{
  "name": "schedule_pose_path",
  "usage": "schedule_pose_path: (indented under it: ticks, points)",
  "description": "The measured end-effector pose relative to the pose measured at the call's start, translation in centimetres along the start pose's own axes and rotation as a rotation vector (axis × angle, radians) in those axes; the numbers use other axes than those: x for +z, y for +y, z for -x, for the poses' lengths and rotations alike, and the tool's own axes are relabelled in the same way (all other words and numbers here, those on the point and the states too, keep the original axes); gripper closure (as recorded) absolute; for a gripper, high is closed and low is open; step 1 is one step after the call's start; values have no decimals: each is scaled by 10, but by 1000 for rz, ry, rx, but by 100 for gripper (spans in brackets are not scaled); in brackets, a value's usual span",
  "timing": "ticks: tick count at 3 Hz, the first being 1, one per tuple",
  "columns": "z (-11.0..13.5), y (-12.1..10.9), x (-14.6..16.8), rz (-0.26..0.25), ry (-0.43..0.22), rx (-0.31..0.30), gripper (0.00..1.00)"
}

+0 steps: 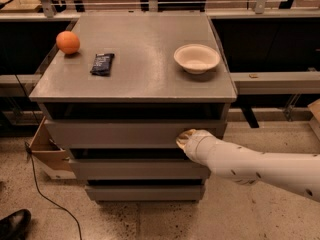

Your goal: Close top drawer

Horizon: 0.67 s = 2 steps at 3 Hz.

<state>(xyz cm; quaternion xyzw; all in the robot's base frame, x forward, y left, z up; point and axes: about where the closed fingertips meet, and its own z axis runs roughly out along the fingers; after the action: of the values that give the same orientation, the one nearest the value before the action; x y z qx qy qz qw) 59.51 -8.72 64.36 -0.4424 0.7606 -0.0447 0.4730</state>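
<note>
The top drawer (115, 133) is a wide matte-grey drawer with a plain flat front, just under the cabinet's tabletop (140, 59). It stands pulled out a little, with a dark gap showing above its front. My gripper (183, 138) is at the end of the white arm that reaches in from the right. It rests against the right part of the drawer's front.
On the tabletop lie an orange (67, 42), a dark snack packet (102, 63) and a white bowl (196, 58). Two narrower grey drawer fronts (140, 170) step back below. A cardboard box (45, 151) sits at the cabinet's left, with a black cable on the floor.
</note>
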Motion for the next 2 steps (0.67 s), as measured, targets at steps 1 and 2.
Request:
schedule_pose_path:
  ticks: [1, 2]
  points:
    - [-15, -3, -8, 72, 21, 17, 100]
    - [-18, -10, -33, 138, 4, 25, 100]
